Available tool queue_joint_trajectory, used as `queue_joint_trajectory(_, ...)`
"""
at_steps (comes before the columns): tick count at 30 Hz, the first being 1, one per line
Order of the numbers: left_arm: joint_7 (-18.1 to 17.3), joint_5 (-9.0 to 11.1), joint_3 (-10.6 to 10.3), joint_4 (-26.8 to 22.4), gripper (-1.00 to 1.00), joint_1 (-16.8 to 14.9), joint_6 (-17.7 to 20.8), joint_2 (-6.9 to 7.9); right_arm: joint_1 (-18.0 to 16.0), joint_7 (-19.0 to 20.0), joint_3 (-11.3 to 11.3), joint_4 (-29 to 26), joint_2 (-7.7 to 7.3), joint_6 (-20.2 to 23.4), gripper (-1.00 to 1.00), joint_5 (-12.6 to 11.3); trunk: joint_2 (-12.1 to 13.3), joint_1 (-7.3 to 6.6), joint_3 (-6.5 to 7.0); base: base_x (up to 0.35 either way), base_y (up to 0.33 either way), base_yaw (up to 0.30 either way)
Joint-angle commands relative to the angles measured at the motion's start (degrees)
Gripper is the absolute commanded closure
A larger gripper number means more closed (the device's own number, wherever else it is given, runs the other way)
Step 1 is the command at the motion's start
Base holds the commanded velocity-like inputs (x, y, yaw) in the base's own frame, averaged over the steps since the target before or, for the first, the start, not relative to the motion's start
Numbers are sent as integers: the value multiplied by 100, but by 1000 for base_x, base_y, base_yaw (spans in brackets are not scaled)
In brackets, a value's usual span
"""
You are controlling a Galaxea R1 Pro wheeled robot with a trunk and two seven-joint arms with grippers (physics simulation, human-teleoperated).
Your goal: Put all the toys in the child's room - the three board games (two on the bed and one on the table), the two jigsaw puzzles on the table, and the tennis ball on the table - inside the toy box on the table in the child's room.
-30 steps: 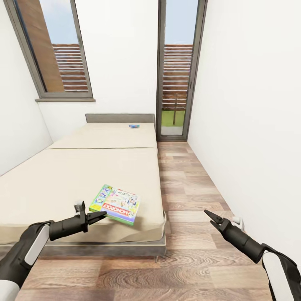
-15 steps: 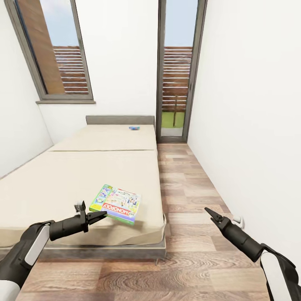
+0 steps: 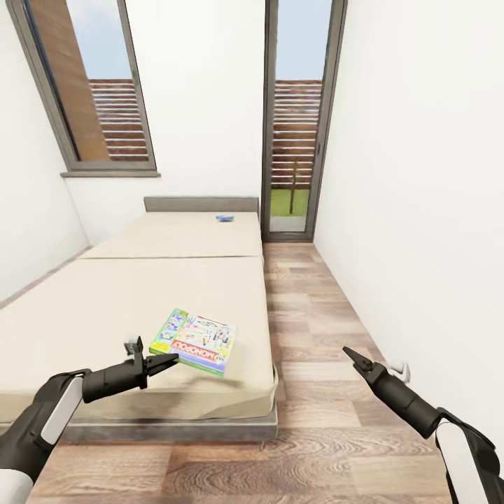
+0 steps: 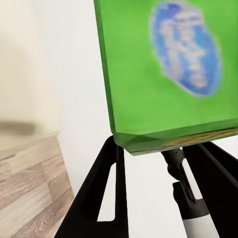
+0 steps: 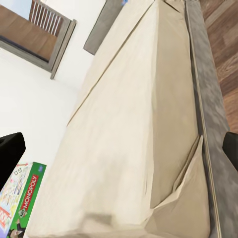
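Nearest, the left gripper (image 3: 162, 362) is reaching out over the near edge of the bed (image 3: 105, 308), its fingers clamped on the near left edge of the Monopoly board game (image 3: 195, 341). In the left wrist view the green edge of that box (image 4: 163, 74) is sitting between the two black fingers (image 4: 106, 198), which are pressing against it. The box is showing its green-white face with the red banner, just above the cream mattress, close to the bed's near right corner, where the cover is bunching into a fold (image 5: 183, 198). To the right, the right gripper (image 3: 353, 358) is hanging over the wood-plank floor (image 3: 315, 308), well apart from the bed; its fingertips are standing wide apart with nothing between them, so it is looking open and empty. In the right wrist view the long side of the mattress (image 5: 129, 129) is running away toward the headboard, with a corner of the Monopoly box (image 5: 20, 203) showing beside one dark fingertip. Farther along, past the seam between the two mattress panels, a small blue board game (image 3: 225, 218) is lying flat near the grey headboard (image 3: 201, 204). Beyond it, a window (image 3: 91, 84) is standing on the far left and a tall glass door (image 3: 299, 119) on the far right.
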Motion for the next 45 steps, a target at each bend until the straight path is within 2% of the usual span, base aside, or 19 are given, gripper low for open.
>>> queue_joint_trajectory(1,-18,-12,4,1,100,-2,20,2,-4,10,-10,-1,1,38,-100,-11,39,-24,13,0,0,0)
queue_joint_trajectory(11,-18,-28,23,1,100,-9,27,57,-4,18,-7,-1,3,17,-100,-4,440,-243,193,0,0,0)
queue_joint_trajectory(16,-21,-28,31,1,100,-9,29,193,-4,19,-6,-1,6,14,-100,-2,641,-353,282,0,0,0)
queue_joint_trajectory(24,-27,-26,68,1,100,-9,23,505,-4,19,-1,-1,10,11,-100,-2,962,-529,426,0,0,0)
queue_joint_trajectory(31,-9,-40,75,1,100,-17,13,661,-4,26,-7,-1,2,10,-100,-2,1243,-683,552,0,0,0)
queue_joint_trajectory(39,3,-60,79,1,100,-18,-126,1016,-4,28,-10,-1,1,-49,-100,-12,1563,-858,695,0,0,0)
queue_joint_trajectory(45,-41,-57,78,-2,100,-18,-192,1149,-4,28,-6,-1,1,-54,-100,-8,1804,-990,803,0,0,0)
